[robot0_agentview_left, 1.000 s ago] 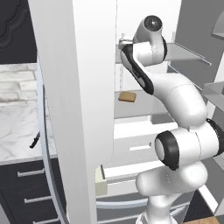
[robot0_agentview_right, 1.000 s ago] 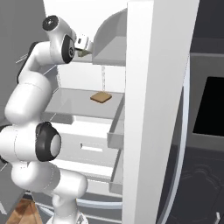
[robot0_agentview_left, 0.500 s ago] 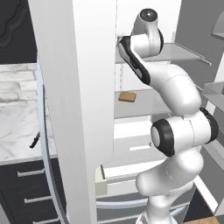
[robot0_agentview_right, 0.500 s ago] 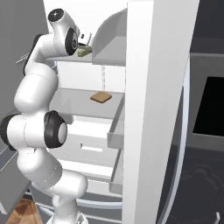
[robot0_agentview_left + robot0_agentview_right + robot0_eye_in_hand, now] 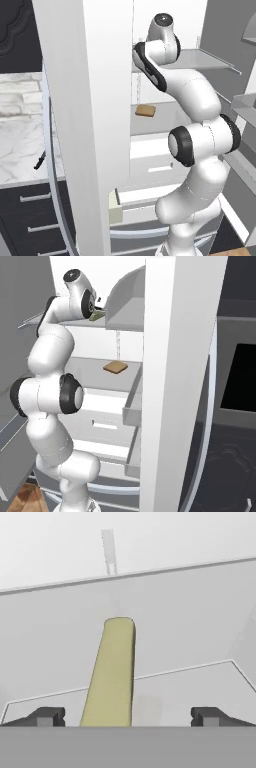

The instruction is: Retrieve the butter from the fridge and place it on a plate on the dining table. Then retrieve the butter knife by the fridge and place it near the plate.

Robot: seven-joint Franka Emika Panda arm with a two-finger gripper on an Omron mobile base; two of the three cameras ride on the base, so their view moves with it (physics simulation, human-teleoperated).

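Note:
The butter (image 5: 111,672), a pale yellow-green stick, lies on the upper grey shelf (image 5: 190,637) of the fridge (image 5: 85,100), pointing away from the hand. My gripper (image 5: 127,717) is open, its fingertips (image 5: 47,717) wide apart on either side of the stick's near end, not touching it. From the right base view the gripper (image 5: 100,308) sits at the shelf's front, just above the butter (image 5: 96,316). The dark butter knife (image 5: 40,161) lies on the marble counter (image 5: 20,130) left of the fridge. Plate and dining table are out of view.
A flat brown slab (image 5: 115,367) rests on the shelf below. The open left fridge door stands close beside the arm, and the right door (image 5: 180,356) rises on the other side. White fridge drawers (image 5: 105,421) sit under the shelves. Dark drawers (image 5: 30,220) are below the counter.
The arm has straightened and risen, carrying the hand further in over the upper shelf towards the butter. The butter, slab and knife have not moved.

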